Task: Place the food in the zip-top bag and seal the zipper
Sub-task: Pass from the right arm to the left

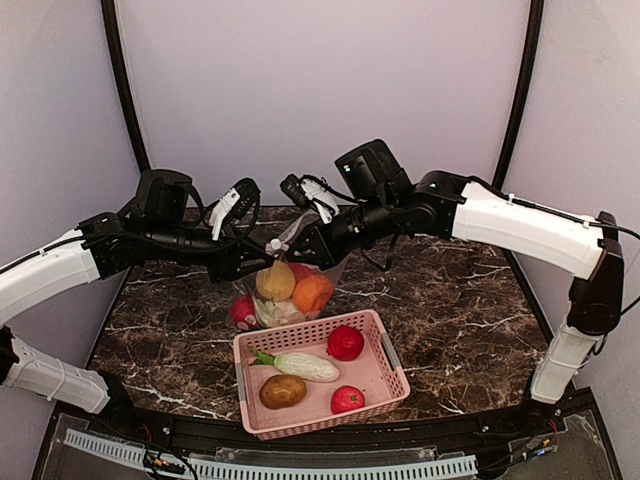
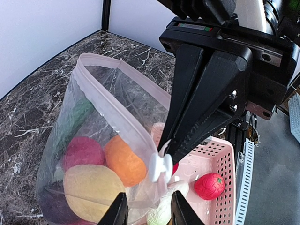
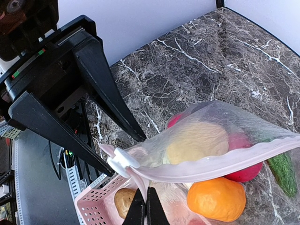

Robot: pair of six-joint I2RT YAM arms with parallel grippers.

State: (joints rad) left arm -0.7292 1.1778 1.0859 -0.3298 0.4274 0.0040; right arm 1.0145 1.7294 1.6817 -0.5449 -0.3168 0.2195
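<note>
**Two grippers meet at the bag's open end**

The zip-top bag (image 2: 140,98) stands on the dark marble table (image 1: 450,300), in the middle of the top view, just behind the pink basket (image 1: 392,362). Its mouth is open. The pink zipper (image 2: 110,112) runs along the top edge, down to a small white slider (image 2: 161,167) at the near end.

The right gripper (image 2: 169,149) comes in from the upper right of the left wrist view. Its two black fingers are pressed together and pinch the bag's edge right beside the slider.

The left gripper (image 2: 147,212) shows at the bottom of that view. Its fingers have a narrow gap between them, and the bag's corner sits in that gap. In the right wrist view the slider lies between the two tips. I cannot tell if they touch it.

Inside the bag are an orange ball (image 2: 124,161), a yellow fruit (image 2: 93,187), a pink-red ball (image 2: 83,152) and a green cucumber (image 3: 282,171).

In the basket lie two red balls (image 1: 345,342) (image 1: 347,399), a brown potato (image 1: 283,391) and a pale leafy vegetable (image 1: 300,366).
</note>
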